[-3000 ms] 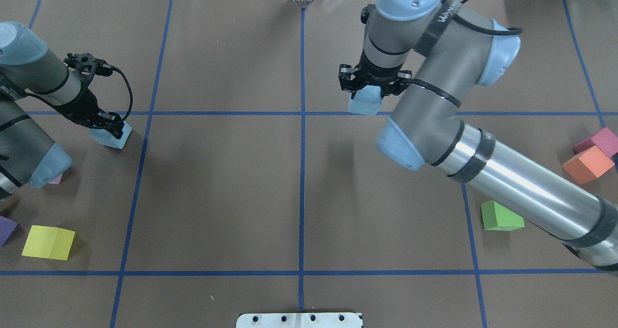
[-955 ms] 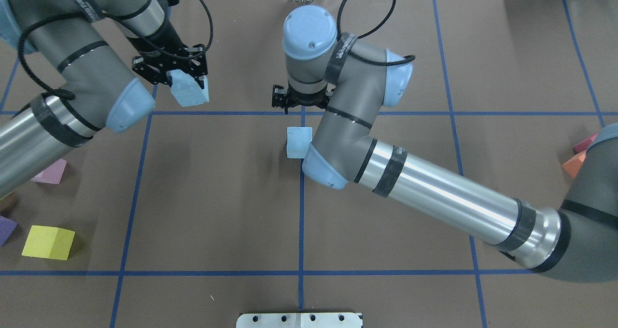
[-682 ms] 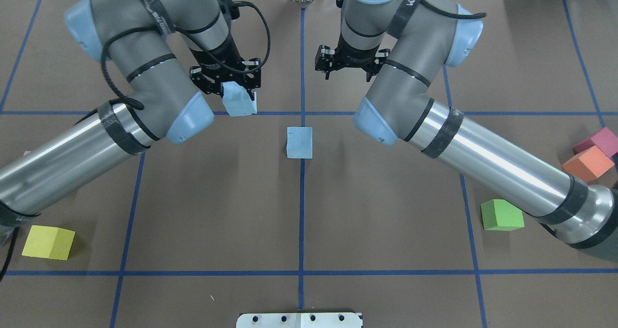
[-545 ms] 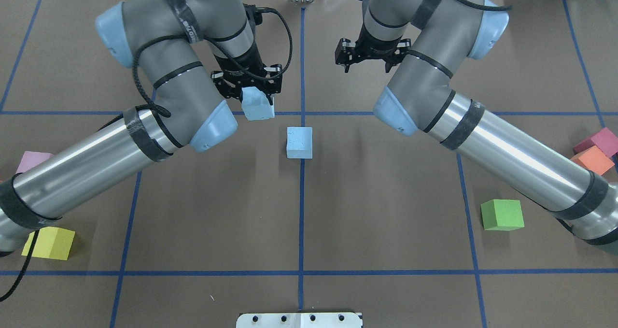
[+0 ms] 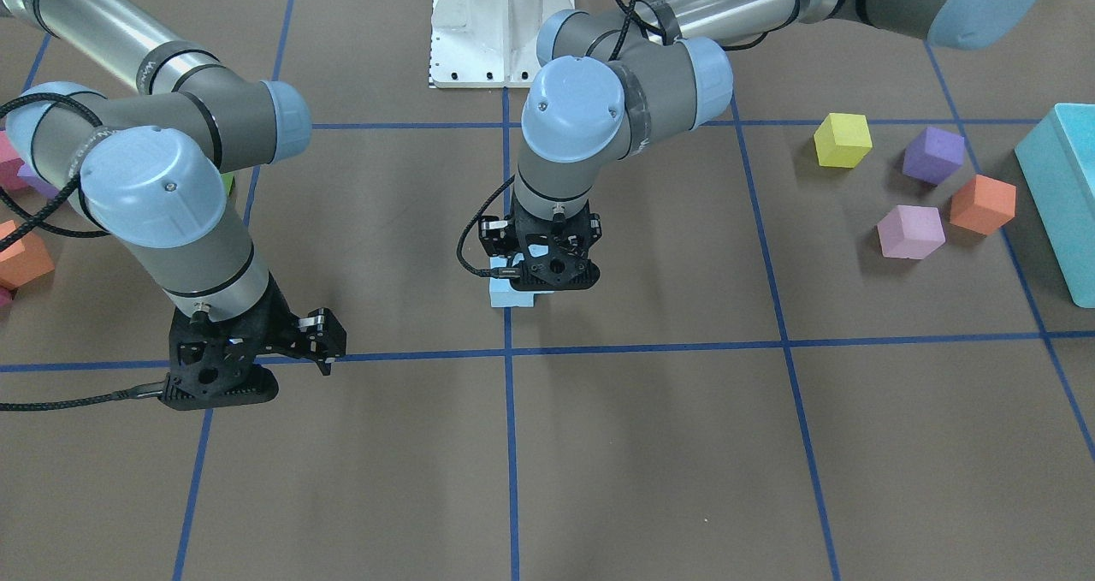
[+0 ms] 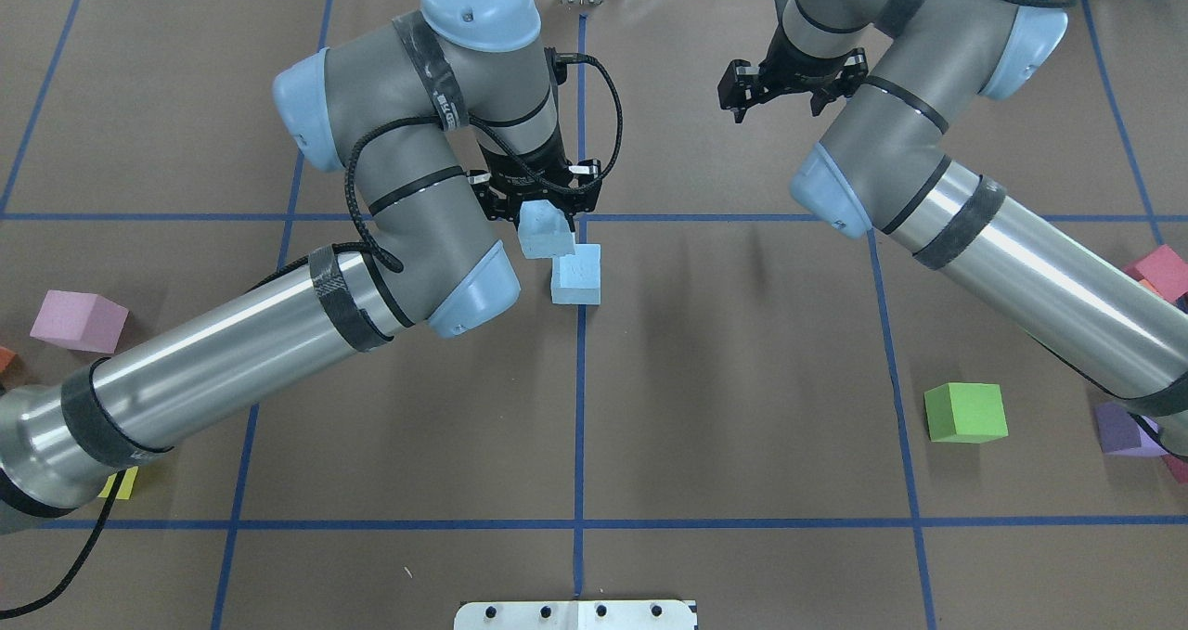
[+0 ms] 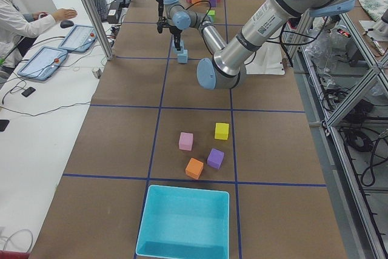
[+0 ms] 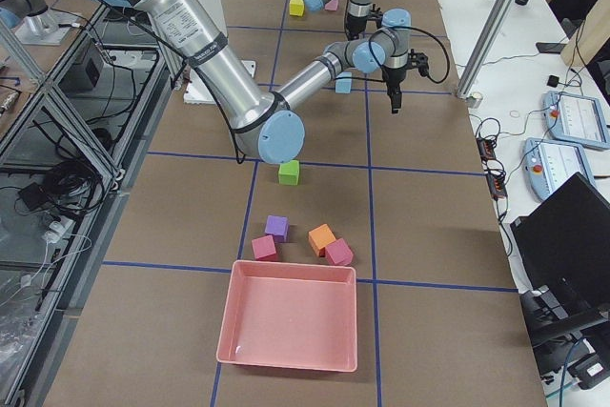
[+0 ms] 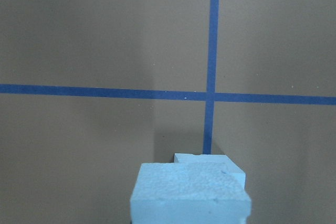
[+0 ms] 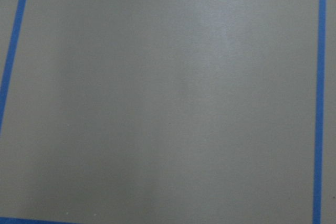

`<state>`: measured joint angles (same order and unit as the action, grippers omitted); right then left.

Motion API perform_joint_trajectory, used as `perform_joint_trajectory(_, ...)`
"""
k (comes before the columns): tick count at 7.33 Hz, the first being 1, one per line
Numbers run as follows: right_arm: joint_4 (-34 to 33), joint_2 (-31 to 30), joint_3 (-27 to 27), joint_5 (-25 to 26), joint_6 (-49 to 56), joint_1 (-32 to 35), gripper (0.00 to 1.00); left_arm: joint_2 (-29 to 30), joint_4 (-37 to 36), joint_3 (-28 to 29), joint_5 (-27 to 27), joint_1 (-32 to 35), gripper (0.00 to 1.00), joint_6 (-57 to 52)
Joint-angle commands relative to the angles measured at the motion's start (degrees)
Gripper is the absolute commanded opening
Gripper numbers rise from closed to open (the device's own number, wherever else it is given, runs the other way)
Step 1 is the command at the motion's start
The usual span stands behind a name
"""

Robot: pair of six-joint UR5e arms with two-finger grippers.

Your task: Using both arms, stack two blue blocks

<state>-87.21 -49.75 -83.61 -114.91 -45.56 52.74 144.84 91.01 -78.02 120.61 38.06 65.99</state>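
My left gripper (image 6: 540, 217) is shut on a pale blue block (image 6: 541, 237) and holds it in the air at the table's centre line. The second blue block (image 6: 577, 277) lies on the table just below and to the right of it; the two overlap at a corner in the overhead view. In the left wrist view the held block (image 9: 189, 195) fills the bottom edge and the table block (image 9: 202, 158) peeks out beyond it. In the front view the left gripper (image 5: 543, 271) covers most of the blue foam (image 5: 511, 297). My right gripper (image 6: 787, 92) is open and empty, far right and back.
A green cube (image 6: 965, 413), a purple cube (image 6: 1121, 429) and a maroon cube (image 6: 1160, 273) lie on the right. A pink cube (image 6: 79, 321) and a yellow cube (image 6: 119, 483) lie on the left. A turquoise bin (image 5: 1061, 187) and a pink bin (image 8: 291, 316) stand at the table's ends.
The right gripper set its blue block down at the centre line, opened and drew back to the right. The left arm carried its block rightward to just above that block.
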Motion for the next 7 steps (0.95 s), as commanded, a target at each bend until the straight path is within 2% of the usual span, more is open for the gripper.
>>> perform_joint_trajectory(1,0.63,-0.96,-0.85,-0.05,0.21,0.35,1.0,0.1,2.68,1.82,-0.29,-1.15,0.61,1.51)
perform_joint_trajectory(3,0.63,-1.05,-1.2,-0.06,0.03,0.35,1.0,0.1,2.76,1.73,-0.29,-1.59,0.62,2.39)
perform_joint_trajectory(4,0.63,-1.74,-2.08,-0.06,0.03,0.35,1.0,0.1,2.94,1.73,-0.29,-1.59,0.77,2.21)
perform_joint_trajectory(5,0.63,-1.84,-2.17,-0.06,0.03,0.35,1.0,-0.08,4.42,1.73,-1.08,-1.76,0.98,1.95)
perform_joint_trajectory(7,0.63,-1.84,-2.17,-0.06,-0.14,0.35,1.0,-0.08,4.7,1.47,-2.05,-2.03,0.98,2.47)
